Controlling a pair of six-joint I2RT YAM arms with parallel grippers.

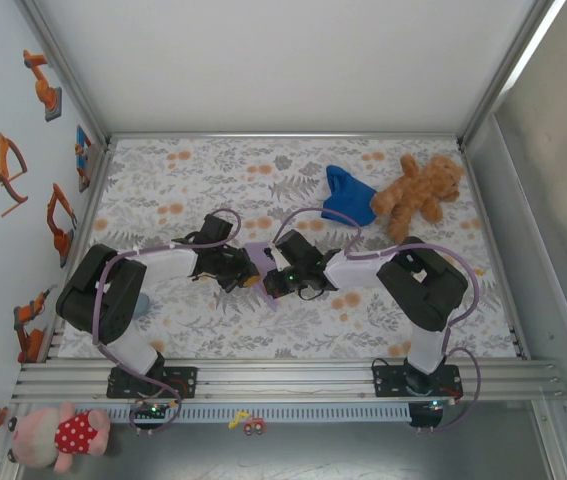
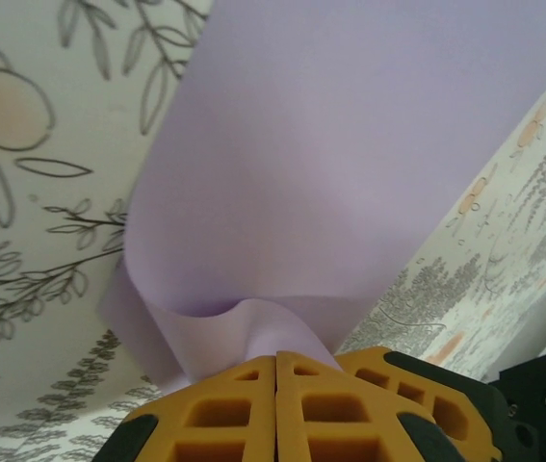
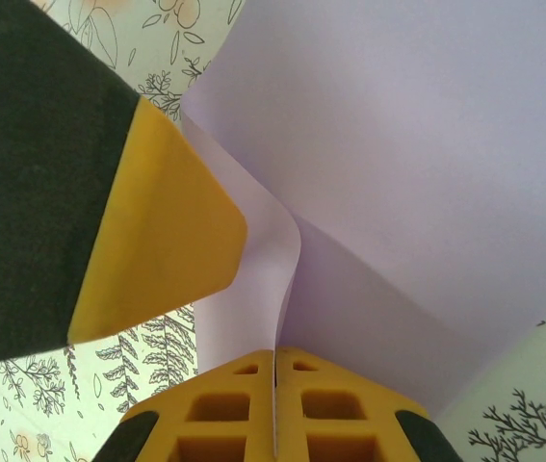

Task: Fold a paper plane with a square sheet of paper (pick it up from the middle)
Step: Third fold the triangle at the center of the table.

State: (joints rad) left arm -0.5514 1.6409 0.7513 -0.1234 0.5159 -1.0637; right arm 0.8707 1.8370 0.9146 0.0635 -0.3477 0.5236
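The left claw [image 2: 275, 371] is pinching the purple paper [image 2: 350, 144] between closed fingers, and the right claw [image 3: 274, 361] is gripping the same sheet, also shut tight on it. Both are meeting at the middle of the flowered surface [image 1: 213, 170], the paper curling up between them. A teddy bear [image 1: 418, 195] and a blue cloth [image 1: 348, 195] are lying side by side, toward the far right.

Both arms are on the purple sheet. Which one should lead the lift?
Right, narrowly. The right fingers are shut on a clean upright ridge of the sheet. The left fingers, also shut on it, pinch a rumpled bulge. Both meet mid-table, so reach looks even.
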